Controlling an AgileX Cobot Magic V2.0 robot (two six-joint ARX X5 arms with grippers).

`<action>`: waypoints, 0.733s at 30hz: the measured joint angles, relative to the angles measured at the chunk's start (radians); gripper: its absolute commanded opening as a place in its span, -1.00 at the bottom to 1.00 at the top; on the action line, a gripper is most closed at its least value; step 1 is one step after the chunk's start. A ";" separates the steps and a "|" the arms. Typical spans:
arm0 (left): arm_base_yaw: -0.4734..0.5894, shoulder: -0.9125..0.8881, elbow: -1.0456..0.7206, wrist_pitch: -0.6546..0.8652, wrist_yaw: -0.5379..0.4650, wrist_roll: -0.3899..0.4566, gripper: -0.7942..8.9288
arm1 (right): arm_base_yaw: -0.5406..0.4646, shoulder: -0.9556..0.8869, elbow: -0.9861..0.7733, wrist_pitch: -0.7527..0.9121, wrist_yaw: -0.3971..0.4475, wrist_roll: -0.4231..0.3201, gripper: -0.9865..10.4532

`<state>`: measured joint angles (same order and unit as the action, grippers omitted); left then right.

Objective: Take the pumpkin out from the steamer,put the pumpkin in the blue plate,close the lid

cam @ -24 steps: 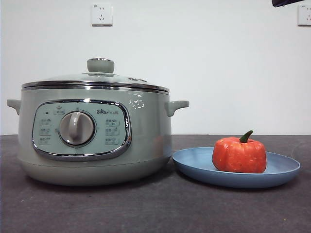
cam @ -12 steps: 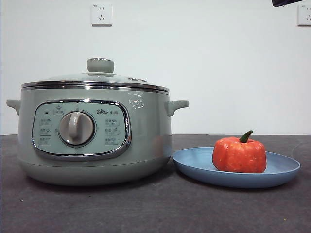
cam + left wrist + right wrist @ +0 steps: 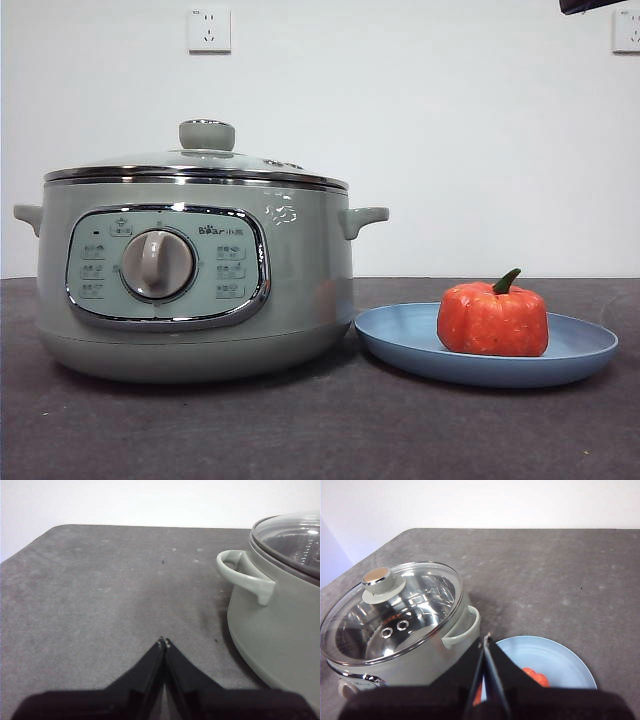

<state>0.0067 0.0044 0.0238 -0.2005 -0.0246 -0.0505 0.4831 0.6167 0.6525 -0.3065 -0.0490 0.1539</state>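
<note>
Front view: small orange-red toy pumpkin [image 3: 493,320] with a curved dark green stem sits upright on the wide, shallow, matte light-blue plate [image 3: 400,340], about the middle of that plate. Plate rests on the dark grey table [image 3: 300,430] just beside the large round sage-green steamer [image 3: 300,290] with chrome rim and front knob; whether they touch, cannot tell. Round glass lid [image 3: 190,160] with squat pale green knob is seated on the steamer's rim. Left wrist view: left gripper [image 3: 164,642], jaws pressed together on nothing, hangs above bare table beside the steamer's side handle [image 3: 245,577]. Right wrist view: right gripper [image 3: 486,639], jaws likewise closed and empty, hangs high above the plate and steamer, partly hiding the pumpkin.
</note>
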 measured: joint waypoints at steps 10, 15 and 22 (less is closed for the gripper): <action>0.003 0.000 0.000 0.000 0.017 -0.004 -0.84 | 0.000 0.000 0.000 0.000 0.000 0.000 -0.86; 0.003 0.000 0.000 0.000 0.017 -0.006 -0.84 | 0.000 0.000 0.000 0.000 0.000 0.000 -0.86; 0.003 0.000 0.000 0.000 0.017 -0.006 -0.84 | 0.000 0.000 0.000 0.000 0.000 0.000 -0.86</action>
<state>0.0097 0.0044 0.0238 -0.2005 -0.0074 -0.0570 0.4831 0.6167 0.6525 -0.3065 -0.0494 0.1539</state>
